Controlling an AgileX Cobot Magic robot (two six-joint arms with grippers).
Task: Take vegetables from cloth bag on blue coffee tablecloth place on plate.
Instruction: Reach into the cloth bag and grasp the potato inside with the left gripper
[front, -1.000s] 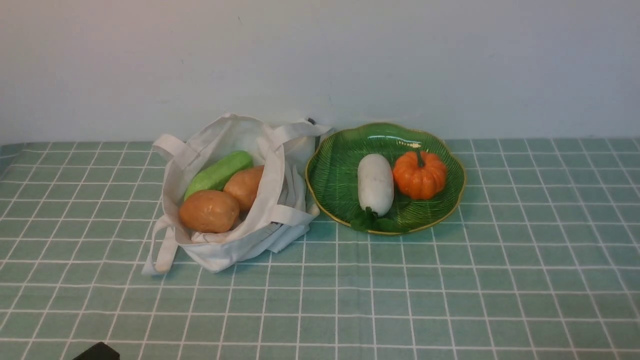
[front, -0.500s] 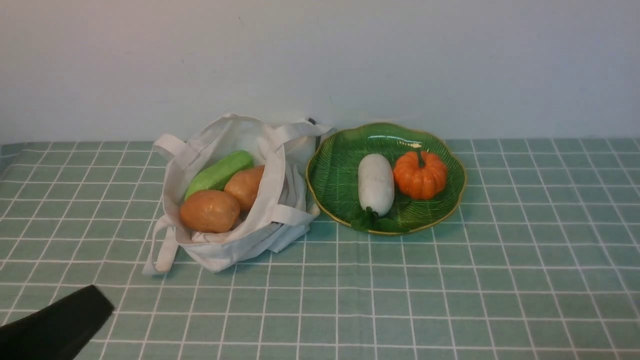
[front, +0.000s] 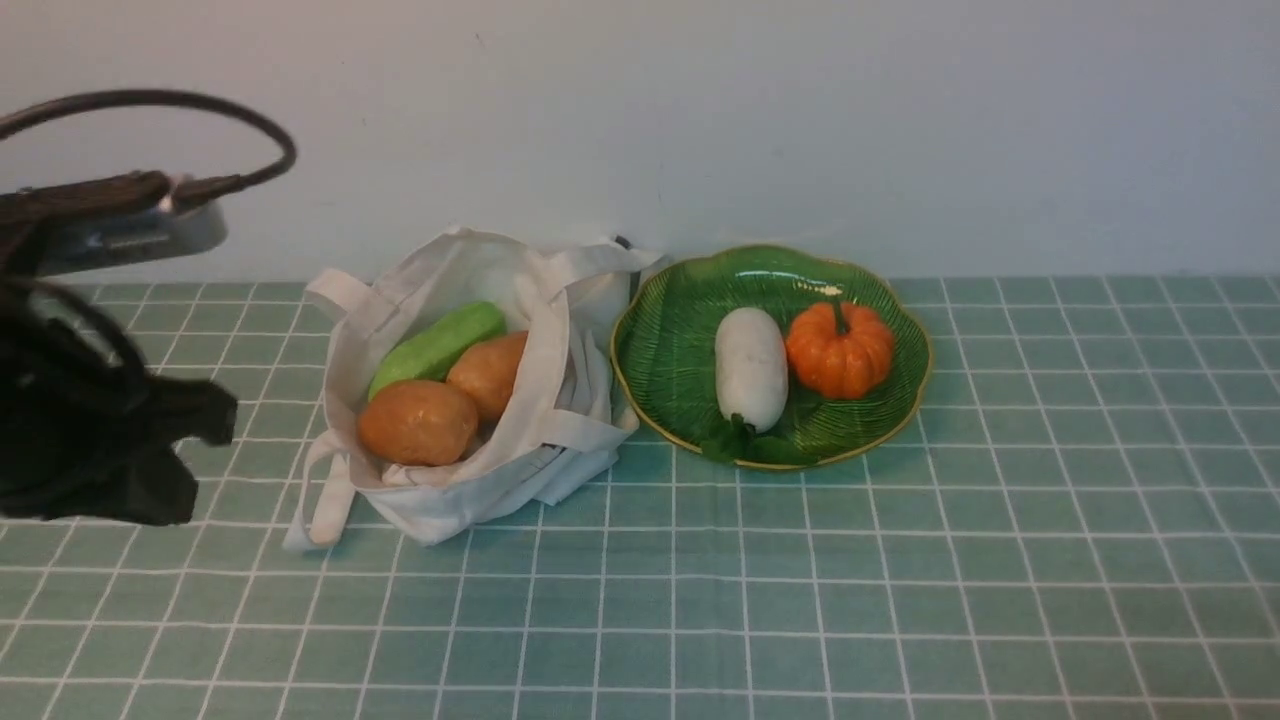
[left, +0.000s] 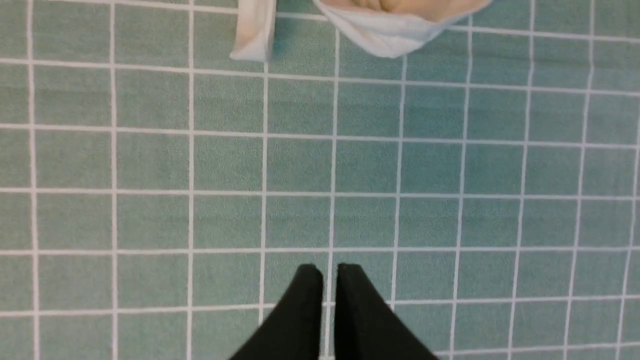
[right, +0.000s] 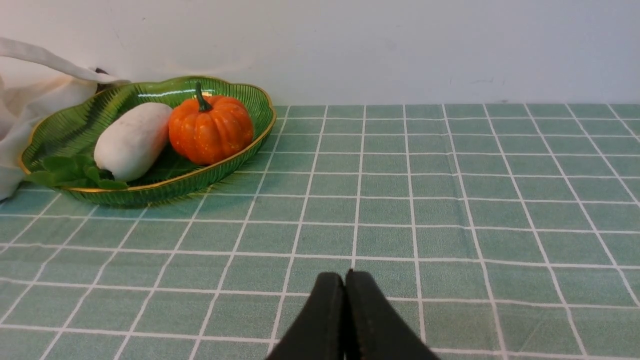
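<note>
Only the front view looks into the cloth bag (front: 560, 440), where potatoes (front: 418, 422) and a cucumber (front: 437, 348) lie, just left of the plate (front: 670, 340) holding a white radish (front: 750, 368) and a pumpkin (front: 838, 350); the left wrist view catches merely the bag's lower corner. The checked tablecloth (front: 900, 560) runs back to a plain pale wall (front: 700, 120). The left arm (front: 90, 440) hangs beside the bag, left gripper (left: 329, 274) nearly closed on nothing, right gripper (right: 345, 280) tips pressed together low over bare cloth.
</note>
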